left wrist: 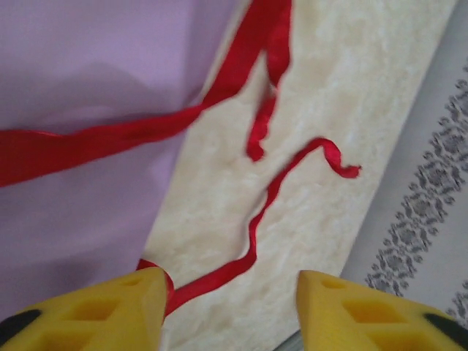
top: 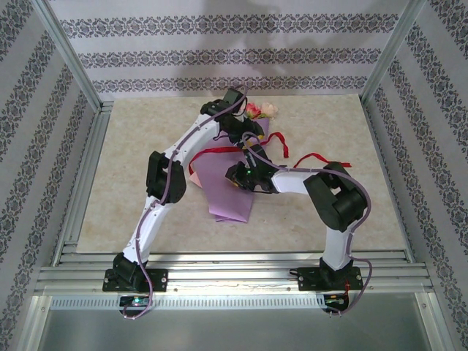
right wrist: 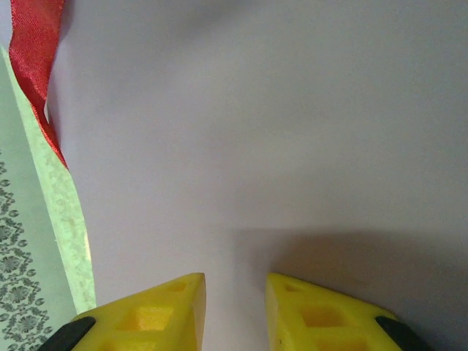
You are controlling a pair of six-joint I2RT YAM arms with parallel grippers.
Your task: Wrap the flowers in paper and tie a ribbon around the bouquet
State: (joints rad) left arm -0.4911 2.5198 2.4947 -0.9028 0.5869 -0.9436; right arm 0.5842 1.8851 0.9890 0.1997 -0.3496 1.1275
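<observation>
Two robot arms meet over the bouquet [top: 232, 196] at mid-table, its purple paper [right wrist: 278, 131] cone lying with the narrow end near and the flowers [top: 262, 111] at the far end, partly hidden behind the left arm [top: 183, 150]. The red ribbon [left wrist: 110, 135] is drawn across the cone, and its loose tails curl over the bare table [top: 146, 146] just to the right of the wrap.

The left jaws stand half open well above the table beside the paper's edge. One ribbon strand lies well below them, touching neither finger, and nothing is gripped.

The right arm [top: 300, 179] reaches in from the right, and the right jaws hover close above the middle of the cone. They are parted only a little, with nothing in the gap. Whether they press on the paper cannot be told.

The wrapping looks done, and the step in hand appears to be the tying. No knot can be seen. The next move probably calls for the left jaws to close on the strand lying below them. The right jaws would need to steady the cone so the thin paper does not unroll as the ribbon is pulled.
</observation>
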